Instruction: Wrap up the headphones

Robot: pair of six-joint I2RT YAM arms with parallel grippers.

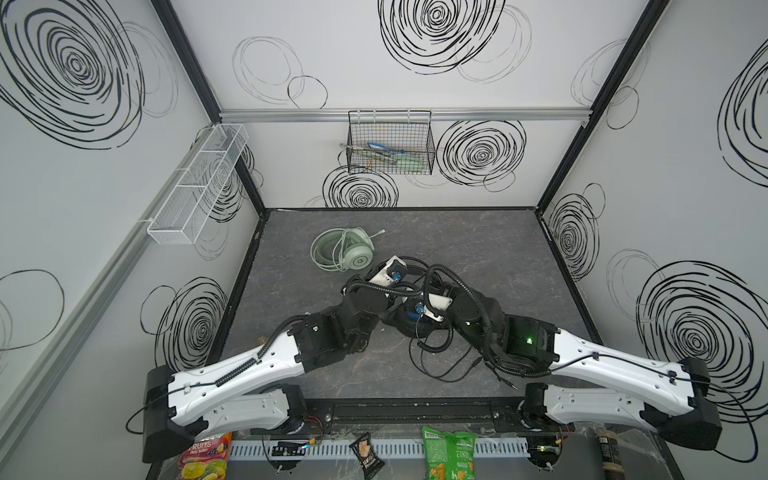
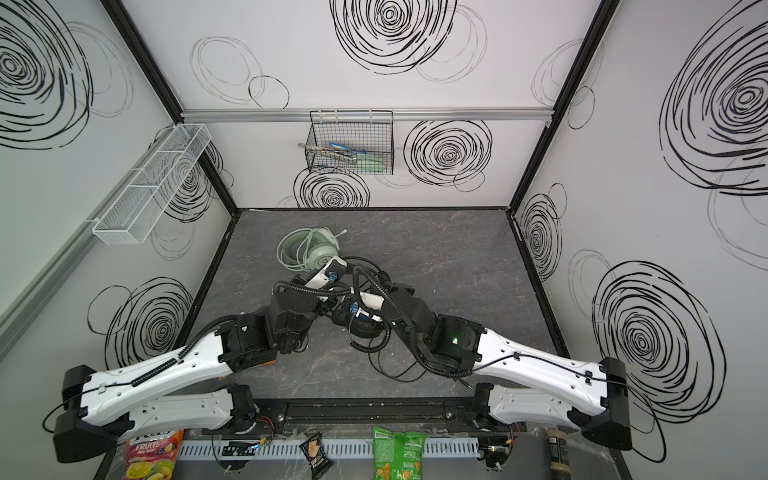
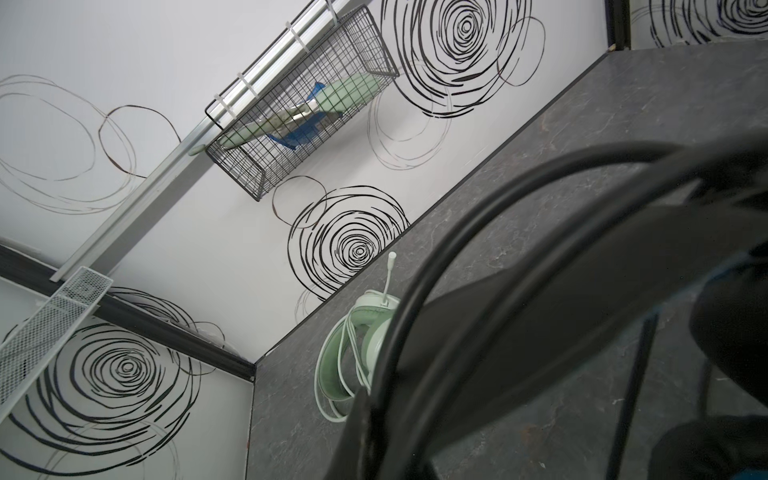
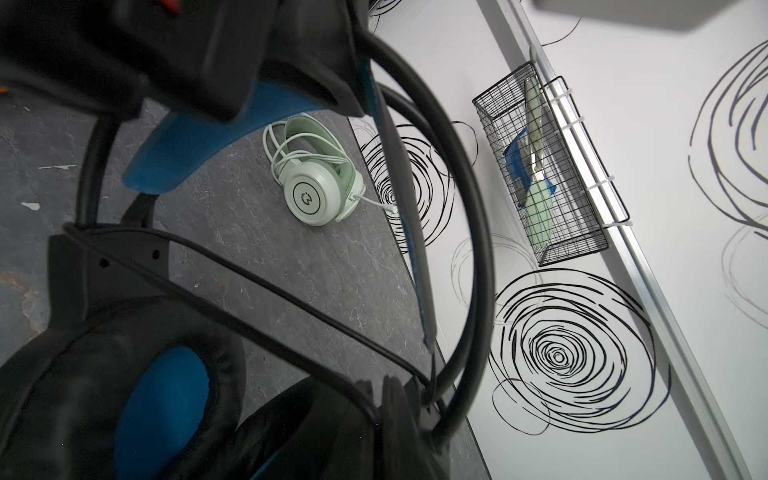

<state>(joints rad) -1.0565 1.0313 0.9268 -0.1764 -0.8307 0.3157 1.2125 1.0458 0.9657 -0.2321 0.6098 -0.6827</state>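
Black over-ear headset with blue-lined headband (image 4: 162, 407) sat at mid-table, tucked under both wrists. In both top views we saw only 1 dark ear cup of it between the arms. Its black cable (image 4: 478, 208) arced in a wide loop close to the right wrist camera, and more slack lay in loose loops on the table toward the front edge.

Right gripper (image 4: 411, 411): fingers pinched together, with the black cable running in between them. Left gripper (image 3: 365, 432): fingers likewise drawn tight, the cable loop ending at them. This close to the lens both were blurred, and in the top views the fingertips were hidden.

Mint-green over-ear headset with white cable and mic boom (image 1: 347, 251) lay on its side toward the back left, cable coiled around it, just beside the left wrist and apart from the black one.

Both sat on the dark grey marbled tabletop (image 1: 498, 257). A black wire basket (image 1: 390, 143) hung on the back wall and a white mesh tray (image 1: 197, 187) on the left wall. 3 snack packets lay at the front edge, including a green bag (image 1: 449, 453).
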